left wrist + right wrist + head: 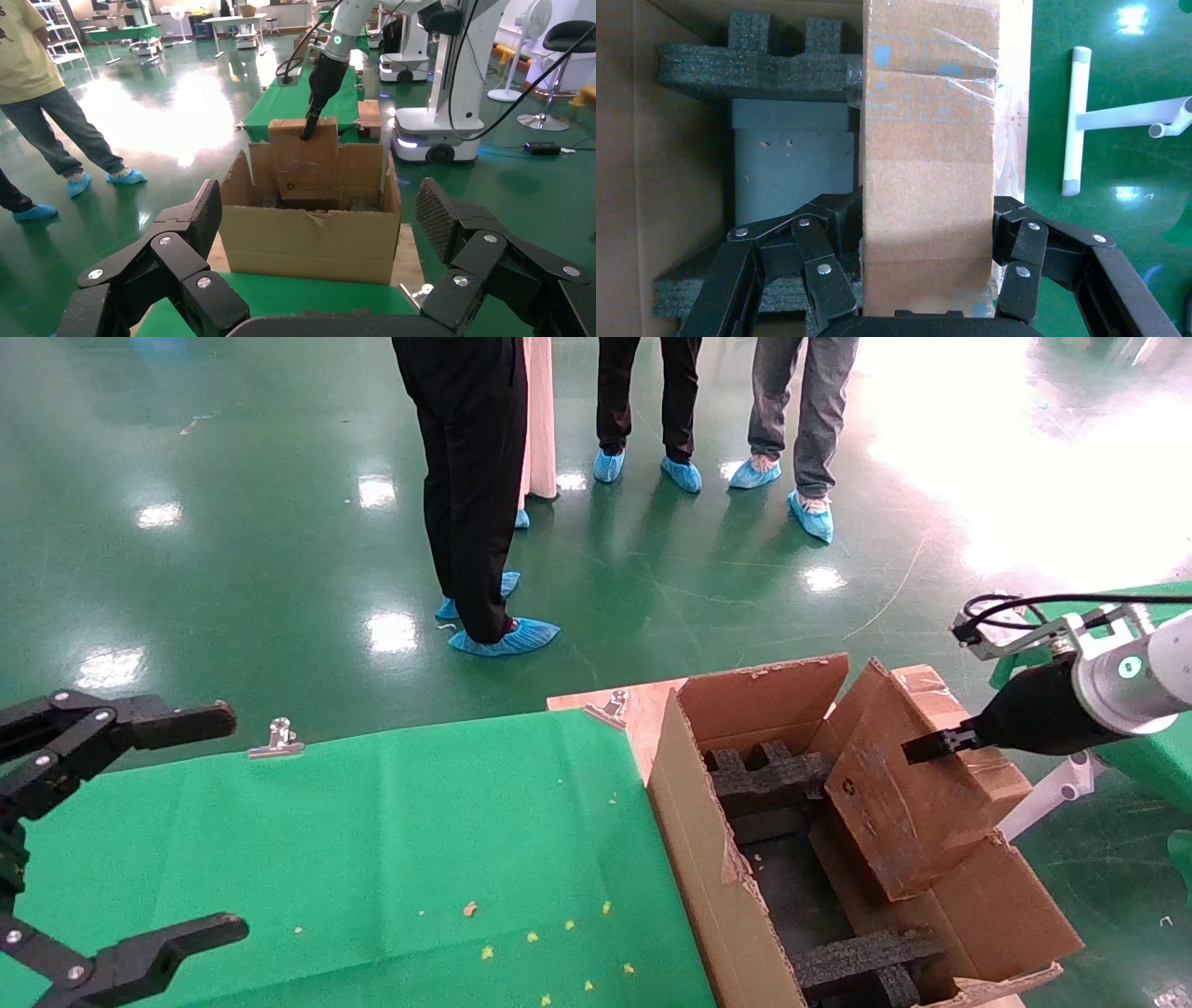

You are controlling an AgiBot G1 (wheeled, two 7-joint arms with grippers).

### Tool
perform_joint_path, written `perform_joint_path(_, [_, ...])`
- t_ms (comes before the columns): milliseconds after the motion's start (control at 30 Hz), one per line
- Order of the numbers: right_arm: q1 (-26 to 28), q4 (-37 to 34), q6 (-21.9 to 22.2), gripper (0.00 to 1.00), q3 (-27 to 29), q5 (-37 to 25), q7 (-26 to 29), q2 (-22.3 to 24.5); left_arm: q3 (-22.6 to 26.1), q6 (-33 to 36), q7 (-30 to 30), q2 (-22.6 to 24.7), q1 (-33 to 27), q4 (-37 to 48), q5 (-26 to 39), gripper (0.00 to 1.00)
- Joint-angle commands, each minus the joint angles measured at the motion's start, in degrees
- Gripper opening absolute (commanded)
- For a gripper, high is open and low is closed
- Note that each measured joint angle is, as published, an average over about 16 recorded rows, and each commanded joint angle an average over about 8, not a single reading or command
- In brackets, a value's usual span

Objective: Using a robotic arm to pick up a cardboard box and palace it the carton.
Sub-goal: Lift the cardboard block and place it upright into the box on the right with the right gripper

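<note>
**Operator:** I have the cardboard box [917, 794] clamped in my right hand [926, 232], one finger on each side of it. It hangs tilted over the open carton [708, 859], its lower end already below the torn rim, near the wall farthest from the bench [372, 859].

**Supervisor:** So the pick is done?

**Operator:** Yes, I'd call that part finished. What's left is the lowering and the release. The box isn't resting on anything I can make out; the black foam blocks [764, 780] sit underneath and beside it.

**Supervisor:** How's the arm?

**Operator:** The robotic arm [1131, 682] reaches in from the right, wrist angled down and inward, gripping the box at its upper end. From the left wrist camera it comes down steeply onto the top of the box.

**Supervisor:** And the other one?

**Operator:** My left hand [200, 822] is parked over the green-covered bench, fingers spread wide, holding nothing.
</note>
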Motion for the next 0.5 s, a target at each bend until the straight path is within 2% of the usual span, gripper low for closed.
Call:
perform_joint_path(33, [0.0,3.4,1.6,0.0,-0.5,-1.7,2.9,1.0,0.0,0.0,0.0,0.0,0.0,0.0,0.0,1.0])
perform_joint_path(233, [-0.9,8.6,4.0,0.0,-1.9,-5.4,8.5,1.8,0.0,0.0,0.0,0.0,0.0,0.0,0.0,1.0])
perform_joint_path(500, [-4.0,11.3,8.5,0.0,-3.5,-9.7,13.8,1.3,0.1,0.0,0.0,0.0,0.0,0.0,0.0,1.0])
